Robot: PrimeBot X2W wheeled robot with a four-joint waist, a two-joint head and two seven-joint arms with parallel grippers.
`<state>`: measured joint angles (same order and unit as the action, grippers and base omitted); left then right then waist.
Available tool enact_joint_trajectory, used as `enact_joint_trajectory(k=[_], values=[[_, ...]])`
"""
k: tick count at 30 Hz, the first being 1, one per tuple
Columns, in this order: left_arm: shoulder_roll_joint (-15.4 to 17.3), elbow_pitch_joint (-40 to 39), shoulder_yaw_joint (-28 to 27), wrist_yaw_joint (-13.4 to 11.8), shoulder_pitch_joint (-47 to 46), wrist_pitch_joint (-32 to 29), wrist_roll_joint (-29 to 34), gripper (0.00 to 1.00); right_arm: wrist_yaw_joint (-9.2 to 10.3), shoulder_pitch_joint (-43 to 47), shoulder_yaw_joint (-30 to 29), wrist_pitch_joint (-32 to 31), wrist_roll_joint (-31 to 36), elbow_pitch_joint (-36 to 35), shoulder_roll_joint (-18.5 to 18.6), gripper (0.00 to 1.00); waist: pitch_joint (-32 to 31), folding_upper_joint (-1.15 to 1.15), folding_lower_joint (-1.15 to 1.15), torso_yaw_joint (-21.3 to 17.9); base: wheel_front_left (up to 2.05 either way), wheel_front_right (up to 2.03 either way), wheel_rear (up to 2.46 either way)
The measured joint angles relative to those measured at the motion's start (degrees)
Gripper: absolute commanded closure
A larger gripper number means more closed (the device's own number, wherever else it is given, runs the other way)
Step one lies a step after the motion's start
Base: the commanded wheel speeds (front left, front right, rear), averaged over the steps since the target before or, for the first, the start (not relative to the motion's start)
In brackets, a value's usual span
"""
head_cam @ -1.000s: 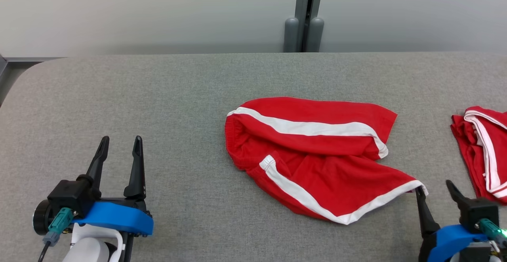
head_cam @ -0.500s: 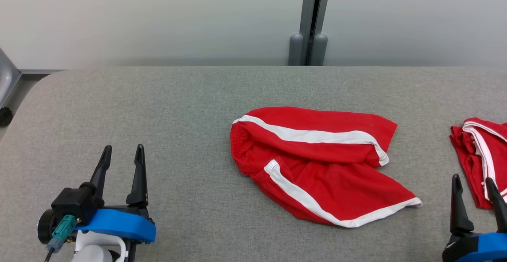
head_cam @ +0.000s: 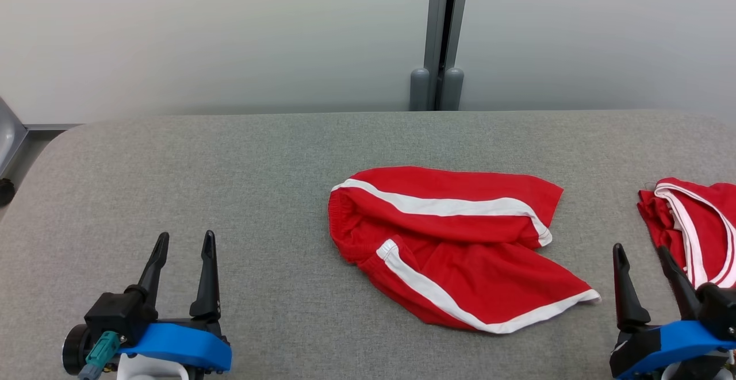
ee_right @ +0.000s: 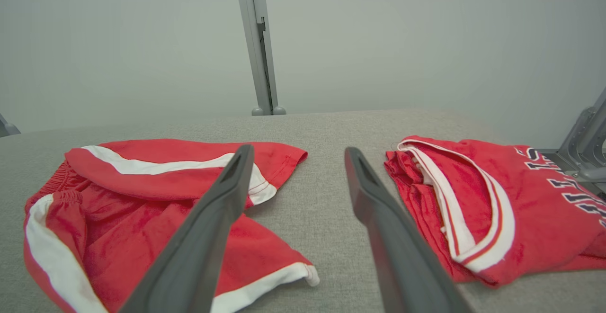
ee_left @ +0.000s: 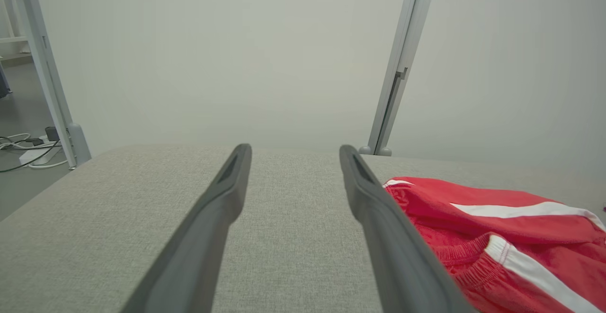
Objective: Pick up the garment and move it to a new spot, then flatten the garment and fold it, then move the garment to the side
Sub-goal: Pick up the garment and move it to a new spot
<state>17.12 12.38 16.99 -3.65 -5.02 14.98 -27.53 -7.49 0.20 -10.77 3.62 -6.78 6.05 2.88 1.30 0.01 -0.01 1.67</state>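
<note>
Head view, change: a second ago one finger of the right gripper (head_cam: 639,249) was at the hem corner of the red shorts (head_cam: 454,248). Now it stands clear, between the shorts and a red jersey (head_cam: 696,230). The whole picture has shifted too, so the camera moved.
Head view, reading: the shorts look released. The move to a new spot is probably done, and flattening is next.
Head view, fingers: both pairs are parted and empty. The left gripper (head_cam: 185,236) is well apart from the shorts.
Head view, shorts: mid-surface (head_cam: 230,167), crumpled, one leg lapped over the other, white side stripes showing.
Left wrist view: fingers (ee_left: 222,199) spread over bare surface, with the gathered waistband end of the shorts (ee_left: 497,228) off to one side.
Right wrist view: fingers (ee_right: 378,199) are open with nothing between them. Shorts (ee_right: 118,199) and jersey (ee_right: 497,194) lie apart, not touching.
</note>
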Motion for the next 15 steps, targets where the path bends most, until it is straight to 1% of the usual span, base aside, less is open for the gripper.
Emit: enact_joint_trajectory(k=[15], values=[[-0.35,1.93,-0.38,0.69,0.64,0.0,0.38,0.0,0.0,-0.34,3.43,-1.37,-1.46,-1.13,0.0,0.0,-0.44,0.0,0.01,-0.17,0.0,0.0,0.0]])
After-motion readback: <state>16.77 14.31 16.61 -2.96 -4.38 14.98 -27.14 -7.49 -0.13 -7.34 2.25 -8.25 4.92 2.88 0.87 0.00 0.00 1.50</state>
